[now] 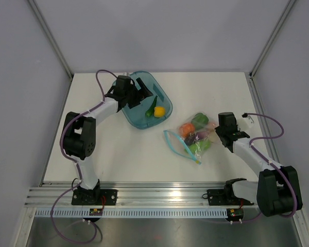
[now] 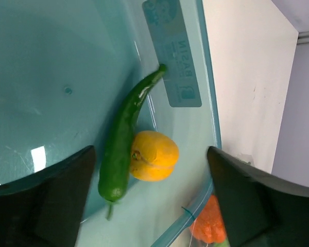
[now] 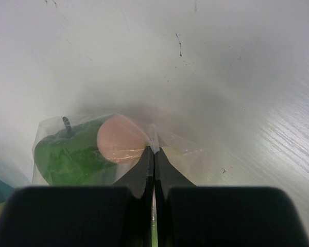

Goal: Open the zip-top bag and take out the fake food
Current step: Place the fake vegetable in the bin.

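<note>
While you look down from the top camera, the zip-top bag (image 1: 195, 135) lies on the table (image 1: 118, 154) at about 3 o'clock from its middle, with its light blue zip strip (image 1: 177, 147) trailing loose toward 7 o'clock. Most of the fake food (image 1: 193, 133) sits inside it: an orange piece (image 1: 186, 128), a green pepper (image 1: 200, 120), a purple piece (image 1: 198, 137) and another green piece (image 1: 202, 146). Your right gripper (image 3: 154, 159) meets the bag from its 3 o'clock side, jaws pressed together on a fold of the clear plastic; the right wrist view shows the pepper and a pale pinkish piece (image 3: 121, 139) just beyond the fingertips. Your left gripper (image 1: 146, 91) hangs over the teal tub (image 1: 139, 118) at about 11 o'clock on the table, jaws spread wide and holding nothing. In the tub, two pieces lie out of the bag: a long green vegetable (image 2: 121, 139) and a yellow bell pepper, touching each other. In the top view the bell pepper is at the vegetable's 4 o'clock, near the tub wall that faces the bag.
</note>
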